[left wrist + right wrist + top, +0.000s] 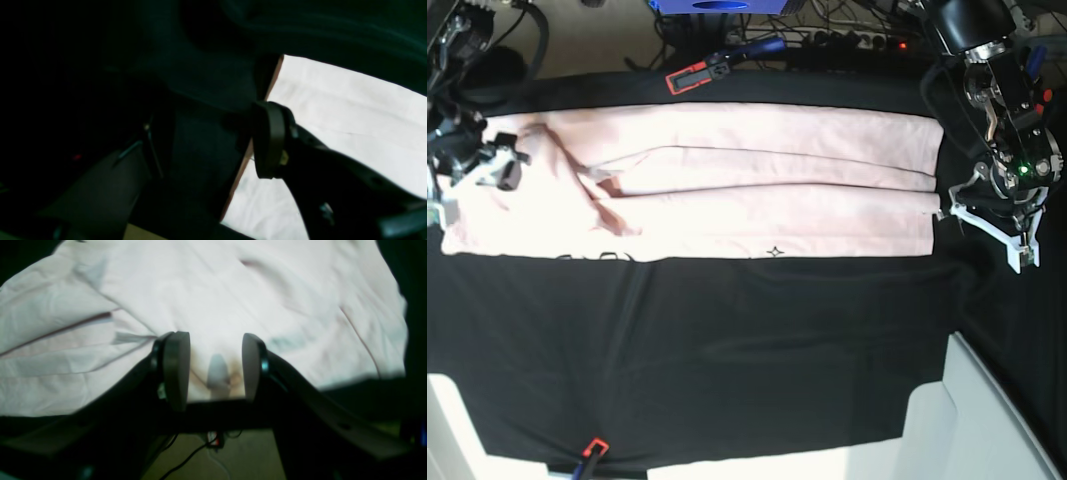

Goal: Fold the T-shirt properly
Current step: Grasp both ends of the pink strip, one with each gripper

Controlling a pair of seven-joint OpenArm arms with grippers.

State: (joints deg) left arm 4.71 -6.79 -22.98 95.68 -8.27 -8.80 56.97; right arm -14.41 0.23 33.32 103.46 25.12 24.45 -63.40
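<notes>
Right gripper [215, 370]: jaws apart, one dark pad on each side of a clear gap. Nothing sits between them. Pale pink cloth shows through the gap, so the gripper is over the shirt's end; whether the tips touch the cloth cannot be told.
Left gripper [1012, 215]: at the other end of the shirt, beside its short edge. Its own camera shows one finger [270, 140] against the bright cloth and the rest lost in shadow. The jaws are apart and hold nothing.
T-shirt [727, 185]: lies flat across the far half of the table as a long pink band, folded lengthwise, with layered edges running along its length. Small black marks show at its near edge.
Shirt edges: the long near edge is straight. The end by the left gripper is square, with stacked layers. The end by the right gripper is wrinkled, with a sleeve fold lying at an angle.
Table cloth [727, 350]: black, and it covers the table under the shirt.
Open room: a wide bare stretch of black cloth lies between the shirt's near edge and the table's near edge.
Clamps: a red and black clamp [692, 76] sits at the far edge of the cloth, and another [592, 452] at the near edge.
</notes>
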